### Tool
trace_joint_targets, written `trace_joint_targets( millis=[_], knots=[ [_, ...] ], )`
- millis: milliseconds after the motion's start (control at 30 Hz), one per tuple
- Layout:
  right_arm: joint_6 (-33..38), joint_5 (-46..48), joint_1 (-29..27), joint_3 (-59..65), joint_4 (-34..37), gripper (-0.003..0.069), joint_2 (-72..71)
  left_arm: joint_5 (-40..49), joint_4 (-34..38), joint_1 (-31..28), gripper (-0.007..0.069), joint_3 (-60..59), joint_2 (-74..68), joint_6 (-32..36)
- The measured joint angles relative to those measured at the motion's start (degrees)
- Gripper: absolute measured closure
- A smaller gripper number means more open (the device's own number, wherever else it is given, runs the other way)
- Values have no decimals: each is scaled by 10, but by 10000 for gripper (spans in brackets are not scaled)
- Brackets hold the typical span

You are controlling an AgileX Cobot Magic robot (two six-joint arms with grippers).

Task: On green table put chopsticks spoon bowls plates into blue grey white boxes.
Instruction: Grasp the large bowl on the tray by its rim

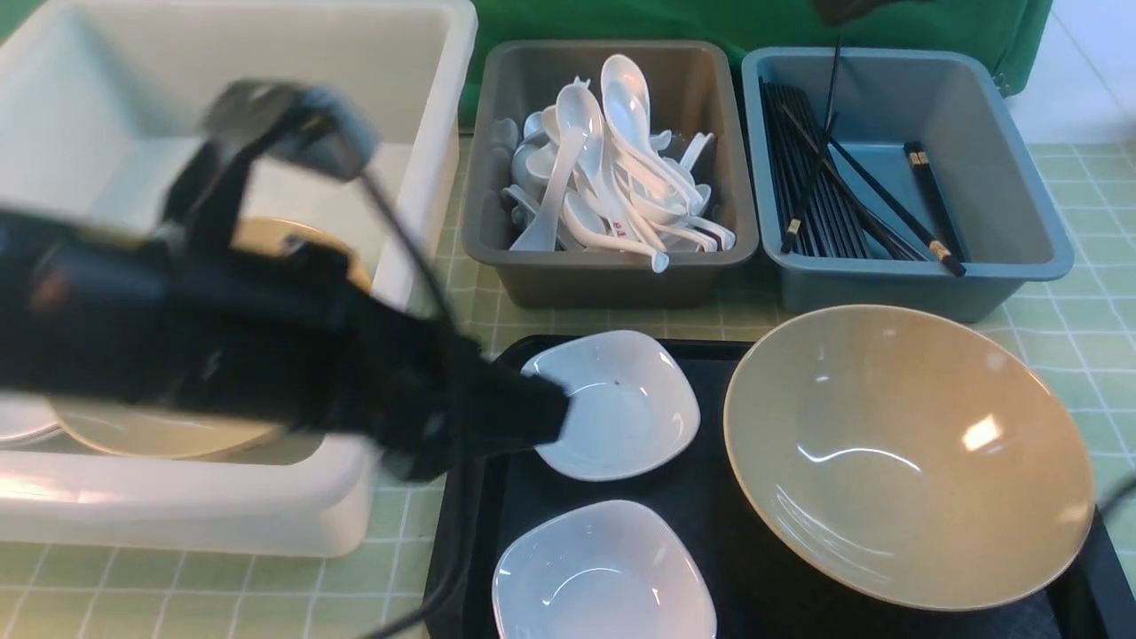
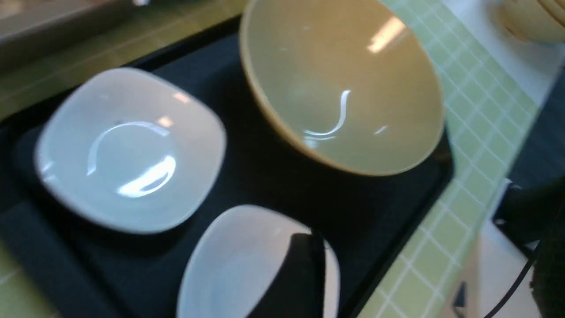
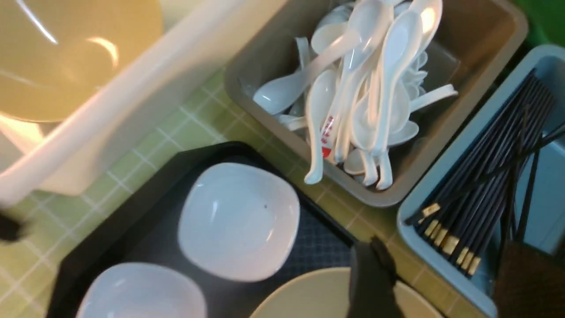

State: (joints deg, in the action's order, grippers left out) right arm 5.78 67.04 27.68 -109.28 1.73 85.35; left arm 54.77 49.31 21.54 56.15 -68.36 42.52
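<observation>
Left pincer (image 1: 537,413) motion-blurred at rear white dish (image 1: 630,404), gap unreadable; right pincer (image 3: 371,282) cropped, gap likewise unreadable.

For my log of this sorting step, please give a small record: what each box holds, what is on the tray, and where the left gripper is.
white box: tan dishes
grey box: white spoons
blue box: black chopsticks
black tray: far white bowl, near white bowl, large tan bowl
left gripper: at the tray's left side by the white bowls; blurred, open or shut unclear
</observation>
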Motion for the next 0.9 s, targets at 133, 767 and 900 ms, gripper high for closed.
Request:
trace_joint_targets(
  millis=[133, 767, 900],
  knots=[
    [1, 0, 0, 82, 32, 279, -63, 10, 7, 39, -38, 54, -81, 0],
    [44, -66, 0, 471, 58, 585, -409, -4, -189, 153, -3, 391, -509, -300],
    [45, -67, 0, 479, 57, 630, -421, -4, -172, 148, 99, 434, -554, -284]
  ],
)
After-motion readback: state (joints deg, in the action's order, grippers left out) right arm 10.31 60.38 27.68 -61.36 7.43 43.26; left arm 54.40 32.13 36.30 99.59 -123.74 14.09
